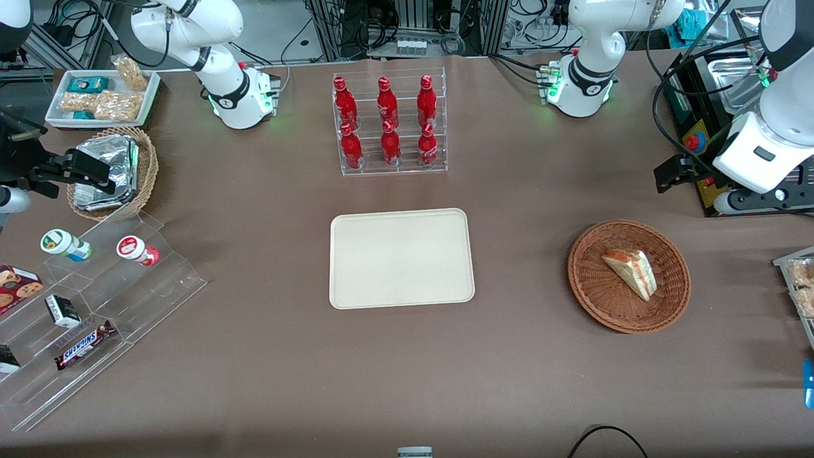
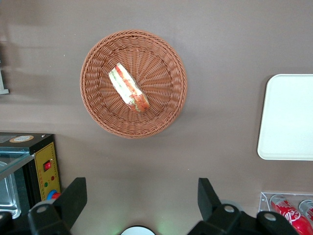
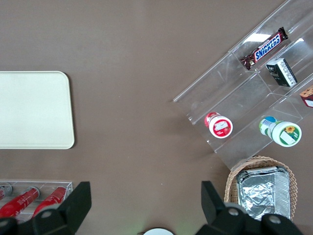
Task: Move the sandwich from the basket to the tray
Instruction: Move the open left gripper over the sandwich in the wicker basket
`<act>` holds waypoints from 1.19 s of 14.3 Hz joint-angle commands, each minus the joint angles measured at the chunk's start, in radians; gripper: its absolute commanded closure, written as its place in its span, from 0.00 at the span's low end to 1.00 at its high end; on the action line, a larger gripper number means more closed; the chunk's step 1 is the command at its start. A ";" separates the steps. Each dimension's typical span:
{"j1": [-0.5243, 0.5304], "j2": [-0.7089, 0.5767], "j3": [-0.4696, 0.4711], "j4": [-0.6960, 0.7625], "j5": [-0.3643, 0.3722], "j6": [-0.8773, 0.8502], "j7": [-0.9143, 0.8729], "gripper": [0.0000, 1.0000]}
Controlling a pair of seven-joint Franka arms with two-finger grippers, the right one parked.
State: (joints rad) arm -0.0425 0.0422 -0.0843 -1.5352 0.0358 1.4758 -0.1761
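Observation:
The sandwich (image 1: 631, 272) (image 2: 128, 87), a white bread wedge with orange-red and green filling, lies in the reddish-brown wicker basket (image 1: 591, 289) (image 2: 164, 110) toward the working arm's end of the table. The cream tray (image 1: 400, 257) (image 2: 288, 117) lies bare at the table's middle. My gripper (image 1: 669, 174) (image 2: 141, 198) hangs high over the table, farther from the front camera than the basket and apart from it. Its fingers (image 2: 73, 196) stand wide open with nothing between them.
A clear rack of red bottles (image 1: 389, 124) stands farther from the camera than the tray. A black control box (image 1: 696, 137) sits beside my gripper. Snack packets (image 1: 798, 280) lie at the working arm's table edge. A stepped acrylic shelf (image 1: 95, 305) and a foil-packet basket (image 1: 114, 172) stand toward the parked arm's end.

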 commanded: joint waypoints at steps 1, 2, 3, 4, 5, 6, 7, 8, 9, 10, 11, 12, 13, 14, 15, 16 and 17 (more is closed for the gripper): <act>-0.005 0.016 0.005 0.010 -0.007 0.011 0.018 0.00; -0.004 0.022 0.005 -0.005 -0.008 0.012 0.017 0.00; -0.004 0.028 0.005 -0.031 -0.005 0.026 0.017 0.00; -0.002 0.041 0.006 -0.060 -0.004 0.053 0.017 0.00; 0.004 0.048 0.008 -0.109 -0.002 0.095 0.015 0.00; 0.027 0.056 0.008 -0.159 0.000 0.151 0.015 0.00; 0.036 0.059 0.008 -0.215 0.000 0.217 0.013 0.00; 0.039 0.062 0.008 -0.267 0.000 0.283 0.015 0.00; 0.055 0.070 0.008 -0.319 0.000 0.357 0.015 0.00; 0.062 0.082 0.008 -0.362 0.001 0.417 0.015 0.00; 0.065 0.090 0.008 -0.397 0.003 0.472 0.015 0.00; 0.067 0.105 0.008 -0.434 0.004 0.536 0.015 0.00; 0.067 0.114 0.009 -0.459 0.004 0.582 0.015 0.00; 0.069 0.131 0.024 -0.482 0.004 0.633 0.015 0.00; 0.072 0.148 0.035 -0.500 0.003 0.685 0.010 0.00; 0.073 0.160 0.035 -0.519 -0.002 0.728 -0.002 0.00; 0.073 0.166 0.037 -0.528 -0.008 0.757 -0.017 0.00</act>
State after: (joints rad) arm 0.0267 0.2027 -0.0522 -2.0364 0.0359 2.1725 -0.1737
